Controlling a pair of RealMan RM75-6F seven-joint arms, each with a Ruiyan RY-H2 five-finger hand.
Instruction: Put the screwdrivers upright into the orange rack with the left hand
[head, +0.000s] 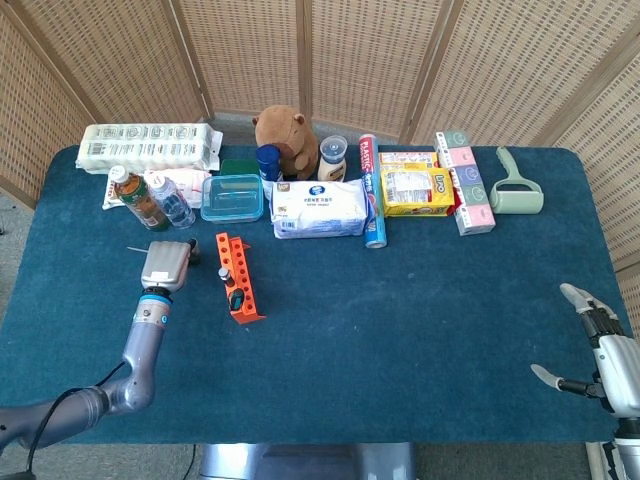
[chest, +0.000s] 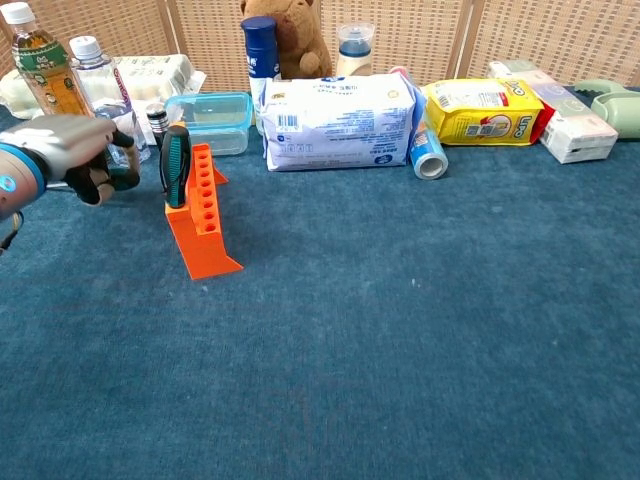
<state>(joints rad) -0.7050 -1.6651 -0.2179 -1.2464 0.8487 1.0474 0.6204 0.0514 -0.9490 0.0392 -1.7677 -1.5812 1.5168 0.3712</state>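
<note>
The orange rack lies left of the table's middle. A green-and-black-handled screwdriver stands upright in its near end. A small black-handled tool stands by the rack's far left side. My left hand hovers left of the rack and grips another screwdriver: its dark green handle shows under the fingers and its thin shaft pokes out to the left. My right hand hangs at the table's near right corner with fingers apart, holding nothing.
Behind the left hand stand two bottles and a clear lidded box. A wipes pack, a plush animal, a yellow bag, cartons and a lint roller line the back.
</note>
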